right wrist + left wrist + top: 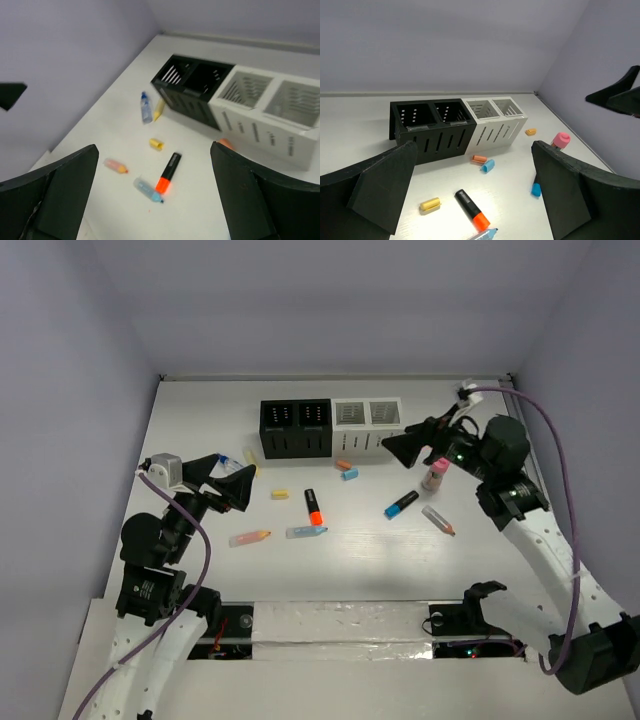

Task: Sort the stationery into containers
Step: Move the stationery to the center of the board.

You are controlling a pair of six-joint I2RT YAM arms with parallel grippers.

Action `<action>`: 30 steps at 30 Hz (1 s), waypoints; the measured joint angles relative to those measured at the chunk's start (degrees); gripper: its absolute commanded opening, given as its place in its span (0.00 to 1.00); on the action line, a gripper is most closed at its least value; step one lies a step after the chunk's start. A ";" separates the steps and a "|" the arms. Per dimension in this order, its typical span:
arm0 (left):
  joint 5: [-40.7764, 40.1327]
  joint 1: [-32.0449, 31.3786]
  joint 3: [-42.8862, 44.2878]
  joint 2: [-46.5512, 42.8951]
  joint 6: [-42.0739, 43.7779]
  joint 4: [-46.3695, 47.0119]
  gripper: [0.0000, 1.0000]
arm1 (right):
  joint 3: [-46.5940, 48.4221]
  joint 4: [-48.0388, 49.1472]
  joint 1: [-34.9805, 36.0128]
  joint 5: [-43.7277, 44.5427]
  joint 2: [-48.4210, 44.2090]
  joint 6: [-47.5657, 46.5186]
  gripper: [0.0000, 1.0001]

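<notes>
The containers stand in a row at the back, two black [285,428] and two white [368,425]. The stationery lies loose in front: a black-and-orange highlighter [314,506], a yellow cap [280,494], a pink crayon [249,538], a blue crayon [306,531], a blue-and-black highlighter [401,504], a grey pencil [438,519] and a pink-topped piece [434,475]. My left gripper [235,485] is open and empty, raised at the left, pointed at the highlighter [472,209]. My right gripper [405,445] is open and empty, raised beside the white containers [270,110].
A small orange bit [343,465] and a blue cap [350,474] lie just before the white containers. A blue pen [145,107] and a yellow pen [159,108] lie left of the black containers [195,87]. Walls enclose the white table [480,570].
</notes>
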 measured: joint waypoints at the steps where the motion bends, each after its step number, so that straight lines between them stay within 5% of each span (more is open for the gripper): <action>1: -0.02 0.00 0.00 0.00 0.02 0.00 0.99 | 0.26 -0.35 2.29 0.13 1.40 -0.61 1.00; 6: -0.96 0.00 0.04 0.00 0.11 -0.70 0.99 | 4.61 -3.08 11.72 2.71 9.92 -3.67 0.86; 10: -2.99 0.00 0.07 -0.02 0.15 -1.42 0.99 | 8.85 -3.37 17.33 5.25 17.27 -5.64 0.29; 15: -6.95 0.00 0.11 -0.96 0.09 -2.62 0.99 | 18.67 -4.72 24.61 9.20 29.53 -8.39 0.04; 24: -20.00 0.00 2.01 -3.61 -0.50 -5.99 0.99 | 46.53 -11.67 34.88 11.85 57.20 -13.29 0.01; 30: -26.10 0.00 2.67 -5.46 -1.11 -7.91 0.86 | 66.14 -18.38 38.18 13.49 74.53 -16.24 0.03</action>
